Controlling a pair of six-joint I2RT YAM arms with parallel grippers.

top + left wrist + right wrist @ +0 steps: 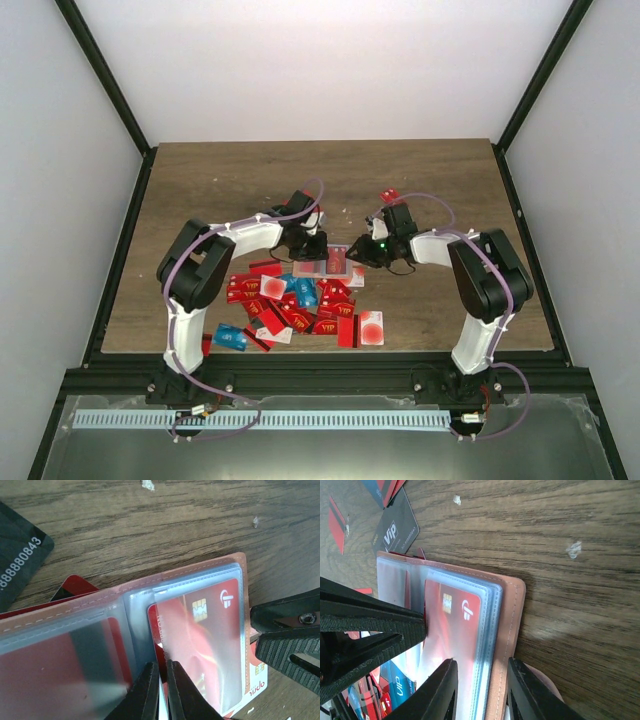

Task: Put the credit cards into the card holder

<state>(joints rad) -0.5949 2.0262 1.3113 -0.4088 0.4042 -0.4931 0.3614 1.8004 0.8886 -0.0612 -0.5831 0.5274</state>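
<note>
The card holder lies open at mid-frame in the top view, its long axis running left to right. Its clear sleeve holds a red card upright in the left wrist view, chip end uppermost. The left gripper is pressed together on that card's edge. The right gripper is part open at the holder's end. Loose credit cards lie just below.

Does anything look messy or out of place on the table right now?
Yes. The credit cards lie in a jumbled, overlapping heap at all angles, and small white flecks dot the wooden table beside the card holder.
</note>
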